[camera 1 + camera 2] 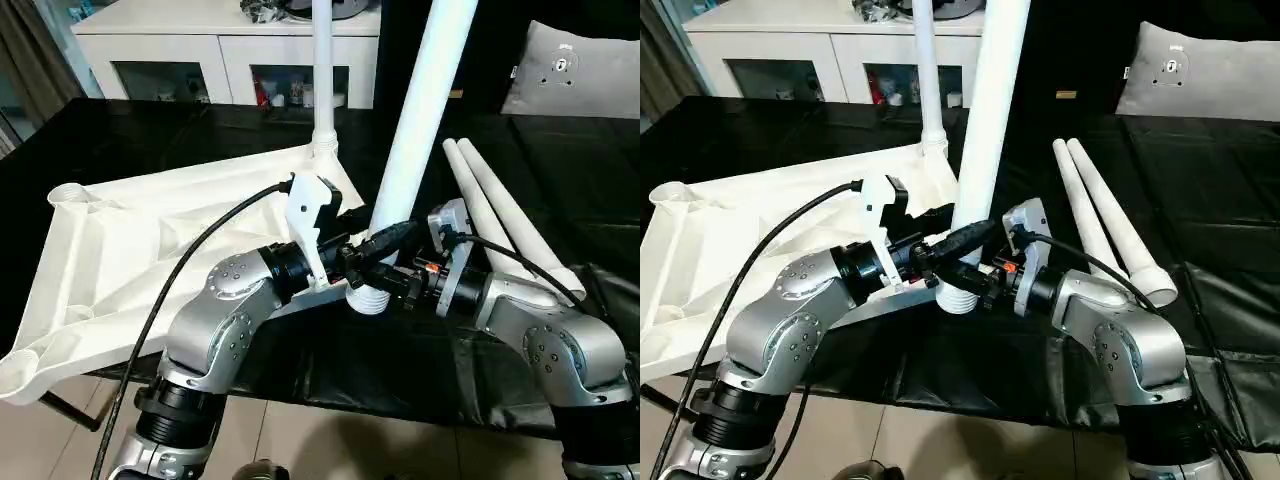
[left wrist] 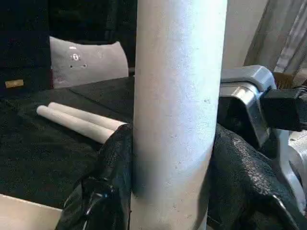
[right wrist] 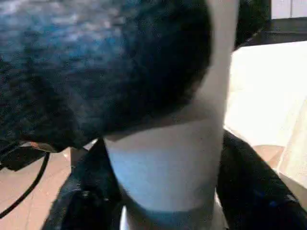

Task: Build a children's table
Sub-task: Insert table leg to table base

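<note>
Gripping one white leg (image 1: 425, 110) near its threaded end, the left claw (image 1: 372, 243) is clenched on it; the right claw (image 1: 392, 285) flanks it, grip unclear.

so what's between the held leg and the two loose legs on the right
Bare black cover up top; lower down, the right gripper's wrist housing sits between the held leg and the two loose legs, in the eye views.
</note>
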### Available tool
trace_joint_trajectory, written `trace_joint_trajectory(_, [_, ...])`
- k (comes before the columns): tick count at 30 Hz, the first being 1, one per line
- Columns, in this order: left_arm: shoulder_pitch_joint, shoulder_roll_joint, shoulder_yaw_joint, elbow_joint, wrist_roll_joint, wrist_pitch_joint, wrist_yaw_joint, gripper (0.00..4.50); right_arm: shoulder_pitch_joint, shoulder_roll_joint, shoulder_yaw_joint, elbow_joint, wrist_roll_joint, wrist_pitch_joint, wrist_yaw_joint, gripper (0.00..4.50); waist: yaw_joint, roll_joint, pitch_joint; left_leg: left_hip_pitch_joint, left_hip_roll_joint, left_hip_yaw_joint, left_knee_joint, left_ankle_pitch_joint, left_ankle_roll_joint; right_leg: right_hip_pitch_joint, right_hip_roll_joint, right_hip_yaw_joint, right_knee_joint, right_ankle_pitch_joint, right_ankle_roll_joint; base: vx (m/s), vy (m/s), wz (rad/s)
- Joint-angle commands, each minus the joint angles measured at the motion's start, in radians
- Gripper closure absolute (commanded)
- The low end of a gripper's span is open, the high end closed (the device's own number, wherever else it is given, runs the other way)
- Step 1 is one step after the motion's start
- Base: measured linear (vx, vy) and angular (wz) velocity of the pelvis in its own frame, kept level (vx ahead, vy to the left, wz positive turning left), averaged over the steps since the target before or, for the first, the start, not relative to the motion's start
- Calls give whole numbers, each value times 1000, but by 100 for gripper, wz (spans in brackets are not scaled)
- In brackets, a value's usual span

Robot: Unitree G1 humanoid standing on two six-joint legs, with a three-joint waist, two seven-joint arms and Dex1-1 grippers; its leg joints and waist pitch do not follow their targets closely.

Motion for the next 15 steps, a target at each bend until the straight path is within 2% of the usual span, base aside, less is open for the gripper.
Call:
trace_joint_trajectory(1, [5, 7, -10, -25, -6, 3, -16, 257, -20, -7, -7, -16, 2, 7, -11, 221, 1, -24, -77, 11, 41, -17, -60, -169, 28, 46, -70, 38, -87, -317, -137, 0, 0, 0])
trace_joint_trajectory(5, [5, 17, -17, -22, -1, -2, -22, 257, -16, -8, -6, -17, 0, 5, -8, 245, 1, -25, -76, 12, 41, -17, -60, -172, 28, 45, -70, 38, -88, -323, -136, 0, 0, 0])
trace_joint_trajectory(10, [11, 28, -27, -36, 2, 18, -18, 257, -13, -4, -2, -16, -3, 1, -12, 255, 0, -24, -77, 12, 41, -17, -60, -172, 26, 45, -69, 38, -87, -324, -136, 0, 0, 0])
trace_joint_trajectory(11, [11, 25, -24, -36, -5, 23, -17, 201, -14, -4, -2, -15, -4, 1, -13, 255, 1, -23, -77, 12, 41, -17, -60, -172, 26, 46, -69, 38, -87, -325, -136, 0, 0, 0])
trace_joint_trajectory(12, [10, 25, -20, -37, -13, 29, -20, 187, -14, -3, 0, -13, -6, 2, -15, 255, 1, -23, -76, 13, 41, -17, -61, -174, 25, 45, -69, 38, -87, -328, -136, 0, 0, 0])
trace_joint_trajectory(15, [13, 44, -29, -45, -20, 35, -45, 187, -13, -3, 3, -9, -13, 7, -26, 256, 1, -25, -77, 11, 39, -17, -60, -163, 27, 47, -69, 38, -85, -318, -135, 0, 0, 0])
